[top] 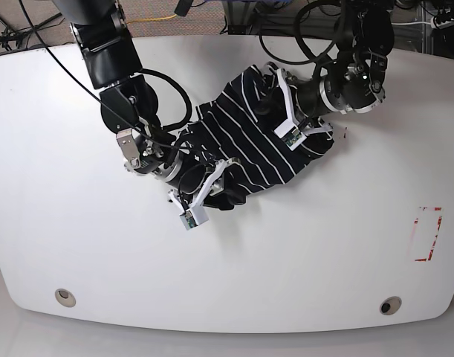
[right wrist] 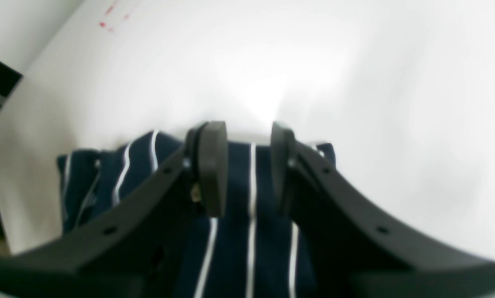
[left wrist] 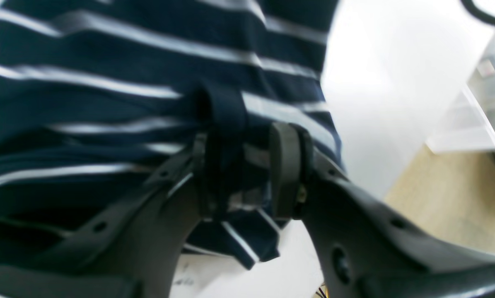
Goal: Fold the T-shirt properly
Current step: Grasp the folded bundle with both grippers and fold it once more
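The T-shirt (top: 245,141), dark navy with thin white stripes, lies crumpled on the white table (top: 100,253) near its back middle. My left gripper (top: 284,111) is at its right side. In the left wrist view a dark fold of the T-shirt (left wrist: 106,82) stands between the left gripper's (left wrist: 245,174) partly open fingers. My right gripper (top: 212,181) is at the shirt's lower left edge. In the right wrist view the right gripper (right wrist: 247,165) straddles the T-shirt (right wrist: 239,248) with its jaws partly apart; I cannot tell whether they grip the flat cloth.
A red outlined rectangle (top: 427,234) is marked on the table at the right. Clear plastic drawers (left wrist: 487,103) stand beyond the table edge over a wooden floor (left wrist: 450,198). Cables trail behind both arms at the back.
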